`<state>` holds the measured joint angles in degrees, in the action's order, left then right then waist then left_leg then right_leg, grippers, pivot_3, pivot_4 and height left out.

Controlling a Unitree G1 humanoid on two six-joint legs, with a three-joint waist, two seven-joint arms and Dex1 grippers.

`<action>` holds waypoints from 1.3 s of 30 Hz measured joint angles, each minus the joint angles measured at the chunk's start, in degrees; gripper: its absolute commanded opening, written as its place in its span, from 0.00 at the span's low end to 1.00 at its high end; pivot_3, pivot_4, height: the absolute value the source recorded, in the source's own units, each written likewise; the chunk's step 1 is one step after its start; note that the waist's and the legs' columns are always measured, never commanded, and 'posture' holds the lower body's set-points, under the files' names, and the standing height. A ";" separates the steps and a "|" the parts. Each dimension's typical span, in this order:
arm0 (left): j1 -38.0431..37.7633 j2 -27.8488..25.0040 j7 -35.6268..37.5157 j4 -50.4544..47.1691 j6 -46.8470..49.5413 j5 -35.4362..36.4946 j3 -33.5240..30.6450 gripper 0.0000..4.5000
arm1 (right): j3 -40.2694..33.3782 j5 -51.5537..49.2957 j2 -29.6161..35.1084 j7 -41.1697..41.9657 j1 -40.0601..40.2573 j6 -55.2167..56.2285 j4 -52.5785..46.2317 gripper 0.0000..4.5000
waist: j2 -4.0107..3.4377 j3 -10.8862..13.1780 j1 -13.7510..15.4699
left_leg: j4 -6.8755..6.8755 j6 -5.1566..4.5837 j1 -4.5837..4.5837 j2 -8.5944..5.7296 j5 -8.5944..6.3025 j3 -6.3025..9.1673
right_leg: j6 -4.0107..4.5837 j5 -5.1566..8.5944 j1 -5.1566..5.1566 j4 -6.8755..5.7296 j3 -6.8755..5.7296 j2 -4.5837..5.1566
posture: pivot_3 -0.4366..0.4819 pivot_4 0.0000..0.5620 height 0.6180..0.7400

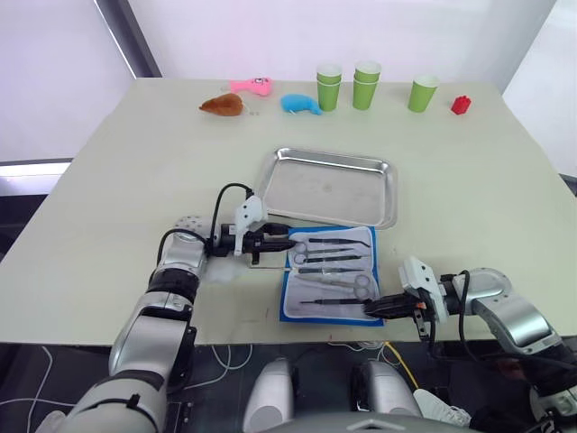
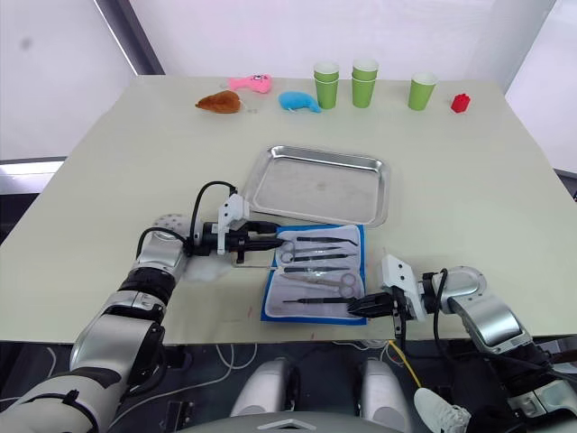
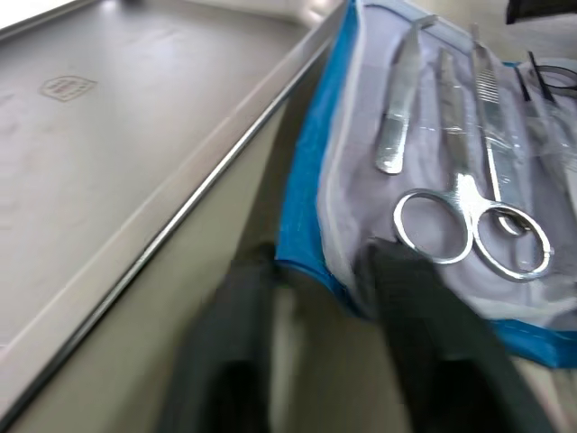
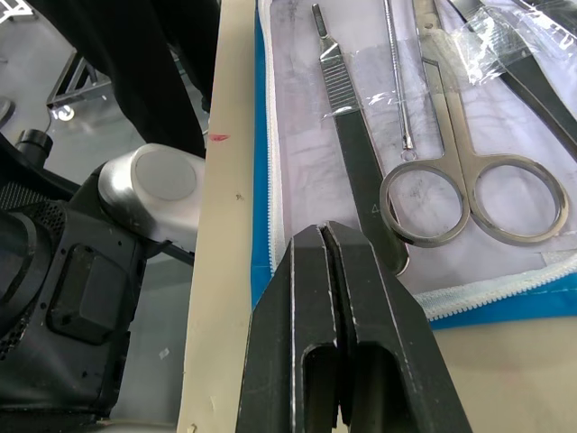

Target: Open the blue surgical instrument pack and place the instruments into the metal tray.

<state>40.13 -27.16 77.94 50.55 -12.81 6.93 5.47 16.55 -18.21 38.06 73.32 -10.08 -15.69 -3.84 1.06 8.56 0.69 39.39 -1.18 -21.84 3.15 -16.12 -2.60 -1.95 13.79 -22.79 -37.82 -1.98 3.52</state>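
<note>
Pack (image 1: pixel 330 273) already open, flat on the table (image 1: pixel 117 180) just in front of the tray (image 1: pixel 329 187), pale lining up, instruments (image 1: pixel 334 263) in a row on it. Tray bare. Opening step judged done; transfer step in hand, nothing lifted yet.

Left gripper (image 1: pixel 281 244) level with the pack's far left corner, fingers parted, one finger (image 3: pixel 406 298) over the blue edge and the other on the table side. Holding nothing. Ringed scissors (image 3: pixel 469 221) just beyond those tips, handles toward them; tweezers (image 3: pixel 397 113) beside, farther in.

Right gripper (image 1: pixel 380 308) at the pack's near right corner, fingers pressed together with nothing between, tips at the zip edge. Second scissors (image 4: pixel 473 185) just ahead, a flat ridged handle (image 4: pixel 356 153) and a thin probe (image 4: pixel 397 81) alongside.

Next move, as a judgement: pick one piece, most likely the ringed scissors nearest the left tips, close across a ring or shank, lift clear, carry the short way back over the rim and release. Calls for a low, flat approach, since the pieces lie thin against soft lining and may slide or drag the fabric. Clear film over some pieces around the middle of the pack may snag. Right gripper needs to spread before any grasp; could instead pin the pack's corner down.
</note>
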 measured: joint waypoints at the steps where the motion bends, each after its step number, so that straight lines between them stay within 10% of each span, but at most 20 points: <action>1: -0.06 -0.01 -0.41 0.00 -0.04 0.00 -0.22 0.77 | 0.00 0.00 0.00 0.00 0.03 -0.01 -0.03 0.00 | 0.00 0.00 -0.01 | -0.01 0.00 0.00 0.00 0.00 0.00 | -0.01 -0.01 0.00 0.01 0.00 0.00 | 0.48 0.27 1.00; 2: -0.18 -0.04 -0.80 0.00 -0.18 -0.02 -0.43 0.91 | 0.00 -0.01 0.01 0.01 0.05 -0.04 -0.07 0.00 | 0.00 0.00 -0.01 | -0.02 0.00 0.00 0.00 0.00 0.00 | -0.02 -0.01 0.00 0.03 0.00 0.00 | 0.48 0.27 1.00; 7: -0.39 -0.21 -1.64 -0.01 -0.60 -0.02 -0.66 0.94 | -0.03 -0.04 0.02 0.00 0.04 -0.30 -0.08 0.11 | 0.02 -0.01 0.00 | -0.04 0.00 0.00 0.00 0.00 -0.01 | 0.01 0.01 0.00 0.05 0.00 0.00 | 0.48 0.27 1.00; 17: -1.50 -0.86 -1.77 -0.57 -1.18 0.14 -1.84 0.94 | 0.65 -2.21 1.01 1.65 0.42 -2.90 -3.20 0.98 | 0.08 -0.04 -0.28 | -0.04 0.00 0.09 0.04 0.00 -0.08 | 0.09 0.09 0.00 0.04 0.07 0.00 | 0.48 0.27 1.00; 39: -6.18 -4.17 2.23 -15.22 5.42 8.69 -5.80 0.94 | -10.21 -10.90 5.57 -0.87 5.42 -9.17 -10.50 0.98 | 0.25 0.29 0.06 | -0.09 0.00 -0.97 0.00 -0.01 -0.03 | -0.07 -0.05 -0.90 0.14 0.05 -0.03 | 0.48 0.27 1.00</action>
<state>33.96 -31.34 80.17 35.33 -7.39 15.62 -0.33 6.34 -29.10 43.63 72.46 -4.66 -24.87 -14.34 1.31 8.86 0.75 39.30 -1.18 -22.81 3.15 -16.13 -2.63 -2.02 13.74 -23.68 -37.68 -1.92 3.49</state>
